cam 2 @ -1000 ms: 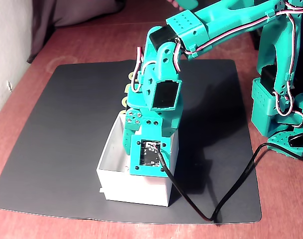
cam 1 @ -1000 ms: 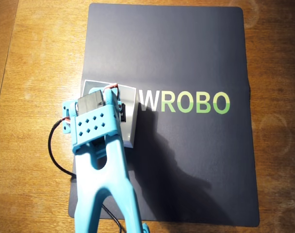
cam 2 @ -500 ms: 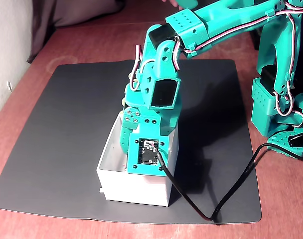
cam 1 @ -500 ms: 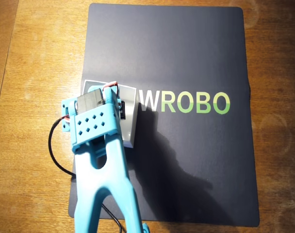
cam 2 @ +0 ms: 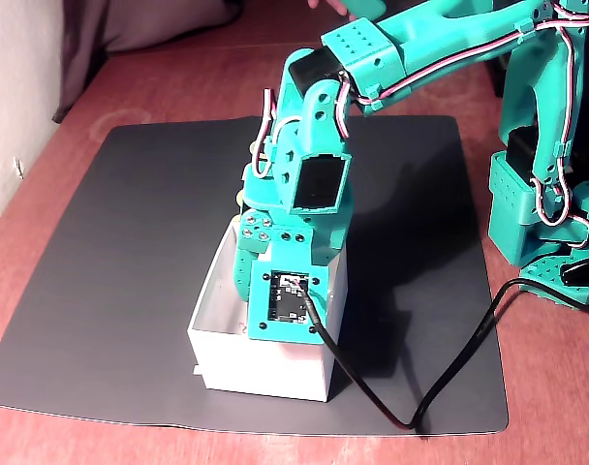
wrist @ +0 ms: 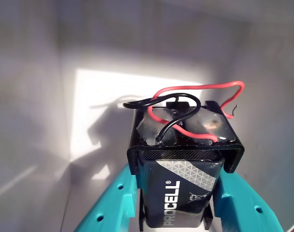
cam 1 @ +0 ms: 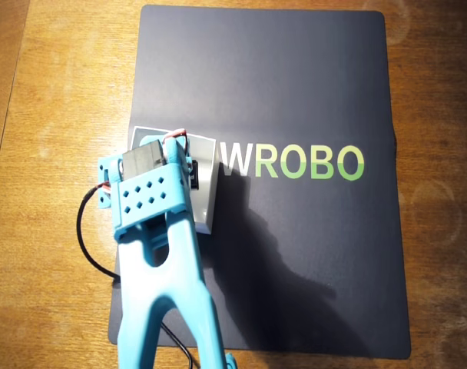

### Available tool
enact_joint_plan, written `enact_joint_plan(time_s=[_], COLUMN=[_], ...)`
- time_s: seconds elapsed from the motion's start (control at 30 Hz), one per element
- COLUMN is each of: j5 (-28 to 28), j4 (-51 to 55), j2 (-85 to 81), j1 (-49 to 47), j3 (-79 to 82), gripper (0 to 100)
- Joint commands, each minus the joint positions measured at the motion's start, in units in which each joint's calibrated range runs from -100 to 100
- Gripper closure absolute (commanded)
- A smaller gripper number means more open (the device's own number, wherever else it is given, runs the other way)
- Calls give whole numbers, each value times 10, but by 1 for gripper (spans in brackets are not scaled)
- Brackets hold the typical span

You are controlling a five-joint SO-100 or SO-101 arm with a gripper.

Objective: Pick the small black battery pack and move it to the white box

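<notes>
Now, from the overhead view, my blue arm (cam 1: 160, 261) reaches over the white box (cam 1: 207, 184), which sits on the dark mat (cam 1: 295, 84) next to the big word WROBO (cam 1: 293, 162). My arm hides most of the box there, and I cannot see the battery from up high. Down in the wrist view, I see the small black battery pack (wrist: 183, 159) right in front of me, with its red wire (wrist: 205, 88) and black wire (wrist: 161, 102) looping on top. My gripper (wrist: 178, 212) squeezes it from both sides, so my jaws are closed tight on it. White floor and white walls are all around it, so I think it is inside the box. From the fixed view at the side, my gripper (cam 2: 275, 315) dips down into the white box (cam 2: 265, 373), near its right wall. A black cable (cam 2: 420, 387) lies on the mat and the wooden table (cam 2: 159, 87) is under it all. I think I am at the letting-go step. Next I should open my jaws and lift straight up, so I do not bump the wall or catch the wires.
</notes>
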Motion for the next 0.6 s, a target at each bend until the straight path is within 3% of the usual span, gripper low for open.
enact_joint_plan(time_s=[0.0, 0.1, 0.57], j5=[2, 2, 1], j4=[-4, -4, 12], j2=[-3, -3, -24], j1=[-4, -4, 2], j3=[-28, -25, -39], gripper=[85, 80, 80])
